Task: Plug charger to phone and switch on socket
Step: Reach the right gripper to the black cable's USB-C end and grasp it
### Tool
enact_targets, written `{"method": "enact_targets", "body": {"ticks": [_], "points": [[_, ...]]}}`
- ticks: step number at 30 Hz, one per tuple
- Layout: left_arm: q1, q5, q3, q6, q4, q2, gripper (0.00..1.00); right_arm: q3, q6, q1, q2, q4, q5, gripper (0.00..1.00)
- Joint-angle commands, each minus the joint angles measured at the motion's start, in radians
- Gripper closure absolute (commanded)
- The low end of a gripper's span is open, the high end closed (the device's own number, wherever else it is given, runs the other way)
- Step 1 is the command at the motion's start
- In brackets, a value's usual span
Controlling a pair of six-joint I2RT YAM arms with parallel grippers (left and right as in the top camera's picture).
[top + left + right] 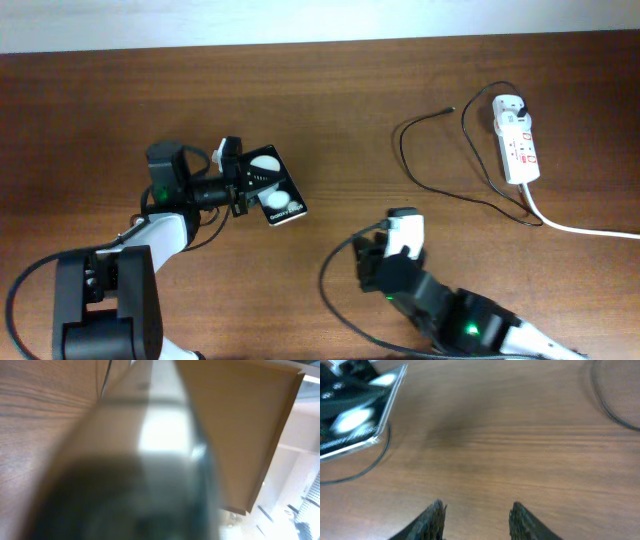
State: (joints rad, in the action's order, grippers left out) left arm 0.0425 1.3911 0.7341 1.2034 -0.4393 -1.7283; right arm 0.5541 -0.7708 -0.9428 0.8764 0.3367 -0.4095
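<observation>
My left gripper (237, 183) is shut on the left edge of the phone (273, 186), a black slab with two white round marks, held tilted at the table's left-middle. In the left wrist view the phone (150, 435) is a close blur that hides the fingers. My right gripper (385, 245) is open and empty over bare wood (475, 510), with the phone (350, 415) ahead to its left. The charger (420, 165), a thin black cable, loops on the table with its tip (450, 109) free. Its plug sits in the far end of the socket (518, 140), a white strip with red markings.
The socket's thick white cord (590, 232) runs off to the right edge. A loop of the charger (610, 405) shows at the top right of the right wrist view. A black arm cable (330, 280) curves beside my right arm.
</observation>
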Motion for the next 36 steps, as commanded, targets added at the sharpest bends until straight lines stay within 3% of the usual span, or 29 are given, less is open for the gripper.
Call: {"method": "enact_targets", "body": {"ticks": [1,2,3,4,5,8,11,15,20,25,30,36], "points": [[0.006,0.104,0.026,0.027,-0.01,0.0,1.0,0.001,-0.008,0.032,-0.137,0.094,0.091,0.46],[0.006,0.105,0.026,0.027,-0.01,0.0,1.0,0.001,-0.008,0.032,-0.166,0.134,0.114,0.33],[0.006,0.106,0.026,0.027,-0.01,0.0,1.0,0.001,-0.007,0.032,-0.174,0.163,0.102,0.32],[0.006,0.106,0.026,0.027,-0.01,0.0,1.0,0.0,-0.007,0.033,-0.164,0.173,0.056,0.44],[0.006,0.106,0.026,0.027,-0.008,0.0,1.0,0.0,-0.007,0.035,-0.14,0.174,0.002,0.49],[0.006,0.106,0.026,0.027,-0.01,0.0,1.0,0.016,-0.008,0.04,-0.089,0.154,-0.019,0.5],[0.006,0.106,0.026,0.027,-0.01,0.0,1.0,0.148,-0.032,0.166,0.024,0.214,0.027,0.44],[0.005,0.106,0.026,0.027,-0.01,0.0,1.0,0.452,-0.031,0.49,0.332,0.372,0.272,0.4],[0.004,0.106,0.026,0.027,-0.01,0.0,1.0,0.887,-0.031,0.71,0.818,0.546,0.308,0.34],[0.004,0.106,0.026,0.027,-0.01,0.0,1.0,1.125,-0.107,0.823,1.197,0.419,0.294,0.35],[0.003,0.126,0.026,0.027,-0.01,0.0,1.0,1.125,-0.106,0.838,1.324,0.143,0.219,0.36],[0.003,0.124,0.026,0.027,-0.01,0.0,1.0,1.125,-0.136,0.838,1.408,0.097,0.135,0.41]]}}
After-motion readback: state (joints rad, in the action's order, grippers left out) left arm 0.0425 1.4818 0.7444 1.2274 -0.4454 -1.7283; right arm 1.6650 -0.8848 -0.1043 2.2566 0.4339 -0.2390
